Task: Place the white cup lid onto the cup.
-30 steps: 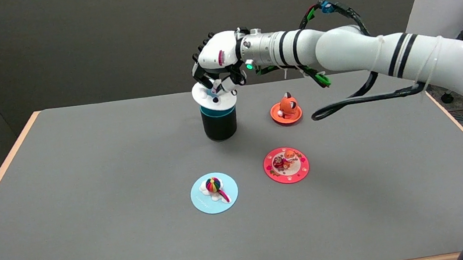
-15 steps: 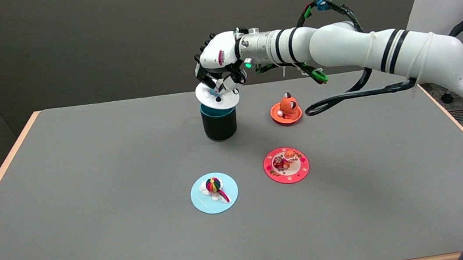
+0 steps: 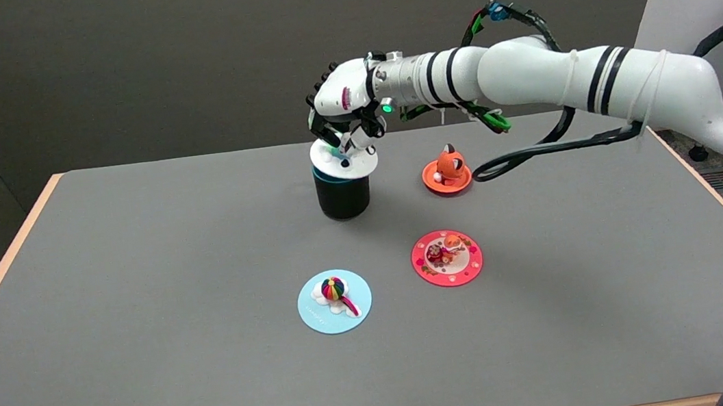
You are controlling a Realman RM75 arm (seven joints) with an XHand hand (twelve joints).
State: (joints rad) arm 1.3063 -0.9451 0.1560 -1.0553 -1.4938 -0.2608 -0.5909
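while the white cup lid (image 3: 344,161) sits on top of the black cup (image 3: 342,193), a thin teal band of the cup's rim still showing under its near edge, your right hand (image 3: 342,105) is directly above it with the fingers (image 3: 325,131) curled down onto the small figure on the lid's top. you appear to be pinching that figure, so the hand is grasping the lid rather than released, though the exact contact is small and partly hidden by the fingers. whether the lid is seated flat all round you cannot tell from here. below your wrist and to the right of the hand stands an orange lid (image 3: 447,174) with an orange animal figure. nearer to the camera than the hand lies a red lid (image 3: 447,257), and to its left, almost straight below the hand in the picture, a light blue lid (image 3: 334,300) with a rainbow ball. all rest on the grey table (image 3: 138,292).
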